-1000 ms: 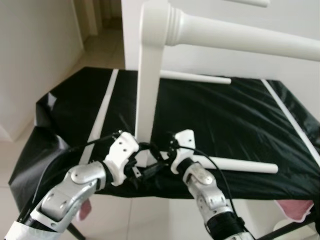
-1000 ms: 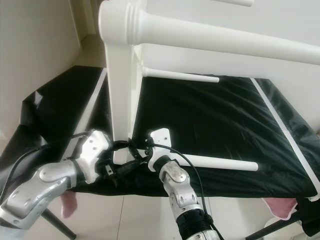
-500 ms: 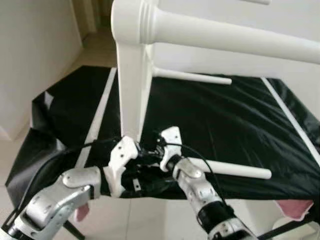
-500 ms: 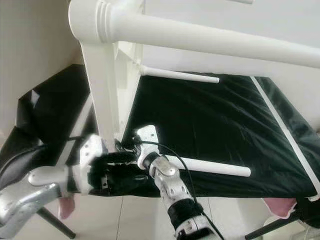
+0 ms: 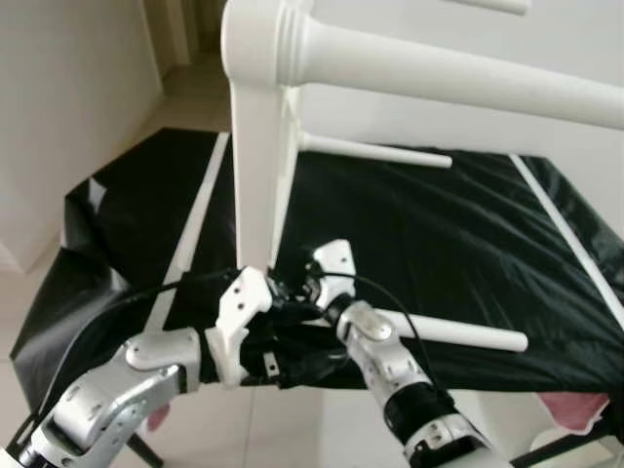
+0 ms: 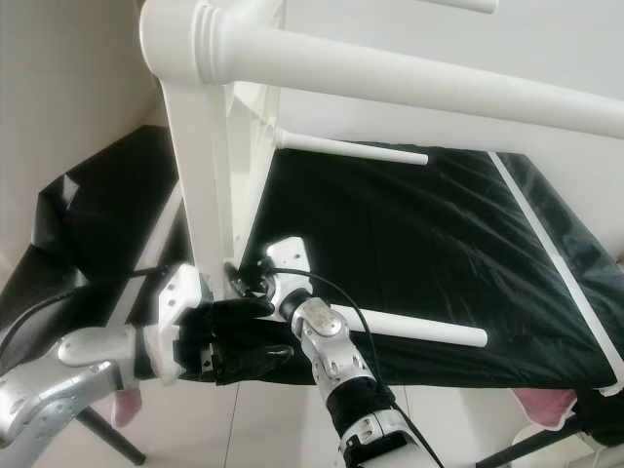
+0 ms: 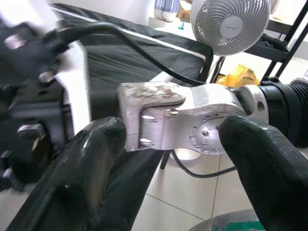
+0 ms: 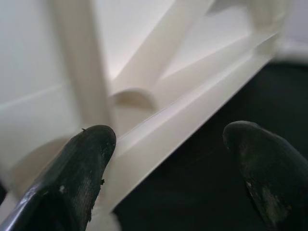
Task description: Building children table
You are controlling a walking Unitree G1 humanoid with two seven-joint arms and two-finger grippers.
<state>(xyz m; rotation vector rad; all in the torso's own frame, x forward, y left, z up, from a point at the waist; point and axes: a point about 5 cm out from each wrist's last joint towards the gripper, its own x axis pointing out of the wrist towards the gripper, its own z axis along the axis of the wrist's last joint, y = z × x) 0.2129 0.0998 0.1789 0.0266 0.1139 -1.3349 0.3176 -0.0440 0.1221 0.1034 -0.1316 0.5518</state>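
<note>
The white children table [image 5: 255,166] stands on its edge on the black-covered surface [image 5: 439,234], with one fitted leg [image 5: 439,73] jutting out across the top of the view. Two more fitted white legs lie on the sheet, one at the back [image 5: 375,151] and one near the front edge [image 5: 458,334]. Both grippers are at the foot of the upright panel. My right gripper [image 6: 244,280] is open, and the panel's ribbed underside [image 8: 159,96] lies between its fingers [image 8: 72,178]. My left gripper [image 6: 252,331] is open just below, its fingers [image 7: 82,168] either side of the right wrist [image 7: 192,120].
White tape strips [image 5: 200,219] run along the sheet's left and right sides. Tiled floor [image 5: 195,93] lies beyond the front edge and to the left. A white fan [image 7: 230,24] stands on the floor nearby. A pink object [image 5: 577,408] sits low at the right.
Over the last second the table's upright panel shifted left relative to the sheet. My right gripper followed it leftward to the panel's foot. Little has moved in the last half second.
</note>
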